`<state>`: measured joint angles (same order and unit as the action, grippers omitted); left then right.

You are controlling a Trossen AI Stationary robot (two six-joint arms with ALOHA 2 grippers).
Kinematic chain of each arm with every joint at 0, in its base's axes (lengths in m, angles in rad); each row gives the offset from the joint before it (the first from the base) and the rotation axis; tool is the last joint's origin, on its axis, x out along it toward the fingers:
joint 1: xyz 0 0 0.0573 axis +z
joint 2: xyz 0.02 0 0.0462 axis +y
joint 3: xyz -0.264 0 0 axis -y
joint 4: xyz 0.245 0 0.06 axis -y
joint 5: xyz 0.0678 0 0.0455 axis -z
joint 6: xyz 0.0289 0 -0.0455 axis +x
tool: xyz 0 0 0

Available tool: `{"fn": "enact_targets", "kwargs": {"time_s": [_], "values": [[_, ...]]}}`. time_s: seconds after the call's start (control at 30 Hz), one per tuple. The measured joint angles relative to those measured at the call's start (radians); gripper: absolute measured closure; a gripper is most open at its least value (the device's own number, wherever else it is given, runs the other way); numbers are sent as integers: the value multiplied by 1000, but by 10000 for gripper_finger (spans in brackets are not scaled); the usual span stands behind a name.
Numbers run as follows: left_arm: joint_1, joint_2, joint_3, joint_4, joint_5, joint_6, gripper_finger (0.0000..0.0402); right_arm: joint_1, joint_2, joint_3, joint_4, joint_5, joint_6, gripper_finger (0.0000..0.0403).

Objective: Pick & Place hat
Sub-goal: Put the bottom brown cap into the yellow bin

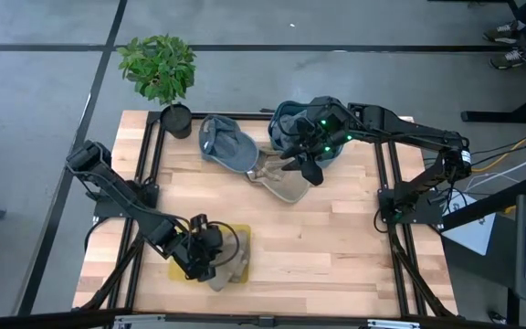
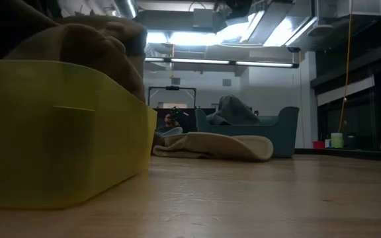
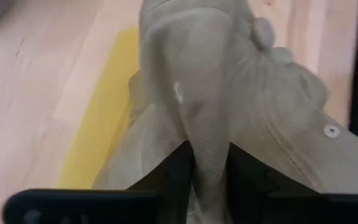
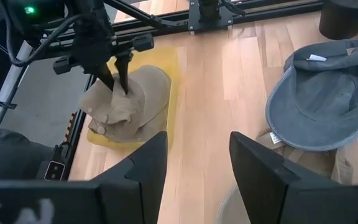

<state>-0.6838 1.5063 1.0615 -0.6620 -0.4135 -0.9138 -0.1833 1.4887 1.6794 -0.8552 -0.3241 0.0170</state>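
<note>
A tan hat (image 1: 230, 267) lies in a shallow yellow tray (image 1: 243, 236) near the table's near-left corner. My left gripper (image 1: 206, 256) is down on it, opening on its cloth. Three more hats lie toward the far edge: a grey-blue one (image 1: 226, 143), a dark teal one (image 1: 289, 117) and a second tan one (image 1: 283, 185) resting flat on the wood. My right gripper (image 1: 305, 168) hovers open above that second tan hat, and its fingers (image 4: 146, 167) touch nothing. My left gripper (image 3: 209, 149) has a raised fold of the tan hat's crown (image 3: 210, 124) between its two fingers (image 3: 176, 171). It comes from above, pointing down (image 4: 118, 82). The rest of the hat lies slack in the yellow tray (image 3: 104, 118).
A potted plant (image 1: 161, 73) stands at the far-left corner. Black frame rails (image 1: 150, 155) run along the table's left and right sides. Bare wood (image 1: 336, 247) spreads between the tray and the right rail. In the low view the yellow tray's wall (image 2: 58, 132) fills the left.
</note>
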Motion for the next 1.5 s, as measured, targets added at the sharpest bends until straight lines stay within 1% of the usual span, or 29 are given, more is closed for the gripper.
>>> {"fn": "enact_targets", "kwargs": {"time_s": [0.1, 0.23, 0.33, 0.43, 0.57, 0.67, 0.77, 0.87, 0.93, 1.0, 1.13, 1.17, 1.4, 1.5], "values": [[0, -4, 0, -40, -15, -55, 290, 0, 0, 0, -6, 0, -3, 231], [16, -14, 0, -51, -36, -134, 245, 0, 0, 0, -6, 0, -10, 231], [37, -41, 0, -50, -15, -147, 217, 0, 0, 0, -5, 0, -21, 231], [52, -92, 0, -47, 5, -149, 204, 0, 0, 0, -5, 3, -25, 231], [53, -192, 0, -36, -13, -150, 204, 0, 0, 0, -5, 18, -26, 231], [44, -264, 0, 4, -13, -150, 212, 0, 0, 0, -5, 18, -26, 231], [24, -303, 0, 116, -2, -123, 225, 0, 0, 0, -5, 18, -25, 231], [4, -297, 0, 212, 79, -65, 246, 0, 0, 0, -5, 18, -26, 231], [-6, -274, 0, 236, 154, -52, 269, 0, 0, 0, -5, 18, -25, 231], [-11, -244, 0, 233, 221, -48, 300, 0, 0, 0, -5, 18, -25, 231], [-16, -179, 0, 248, 304, -5, 378, 0, 0, 0, -5, 18, -26, 231], [-16, -163, 0, 255, 319, 1, 389, 0, 0, 0, -5, 18, -26, 231], [-17, -36, 0, 295, 450, 113, 400, 0, 0, 0, -3, 18, -24, 231], [-17, 15, 0, 299, 470, 181, 399, 0, 0, 0, -3, 18, -23, 231]]}}
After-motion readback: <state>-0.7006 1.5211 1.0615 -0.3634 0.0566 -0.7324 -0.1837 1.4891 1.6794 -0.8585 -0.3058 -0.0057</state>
